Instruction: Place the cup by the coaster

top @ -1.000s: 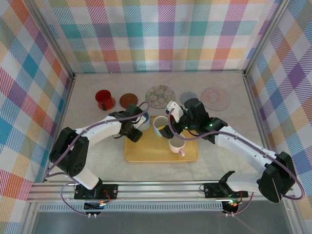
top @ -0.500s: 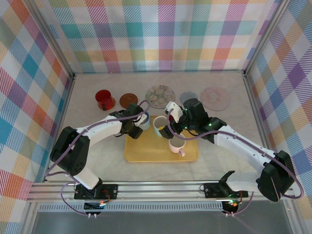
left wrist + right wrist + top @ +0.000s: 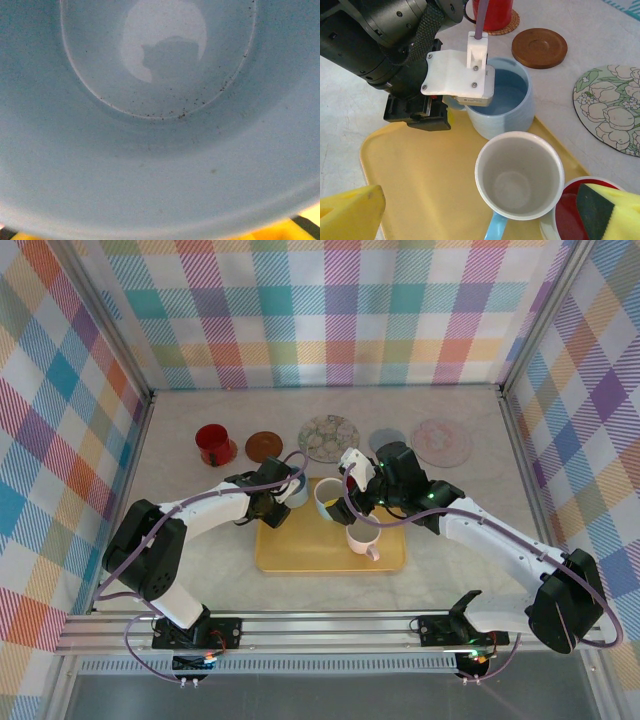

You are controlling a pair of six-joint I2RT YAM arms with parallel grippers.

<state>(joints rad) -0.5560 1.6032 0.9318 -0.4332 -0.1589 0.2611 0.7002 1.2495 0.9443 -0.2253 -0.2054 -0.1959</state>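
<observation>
Spotting the pale blue cup (image 3: 502,102) on the far-left corner of the yellow tray (image 3: 415,175), near the brown coaster (image 3: 539,47). Reads as glazed ceramic: stiff, a bit hefty, slick, and chippable if knocked into the white cup (image 3: 519,172) next door. Best to pinch the handle, one finger on each side. Left gripper (image 3: 461,102) still closing, not clamped yet: parked right by that handle, fingers hidden. Seeing the right gripper (image 3: 480,215) spread wide, holding nothing.

White arms (image 3: 210,504), black joints (image 3: 150,552) (purple cables (image 3: 480,20)), yellow-padded right hand (image 3: 480,200)
</observation>
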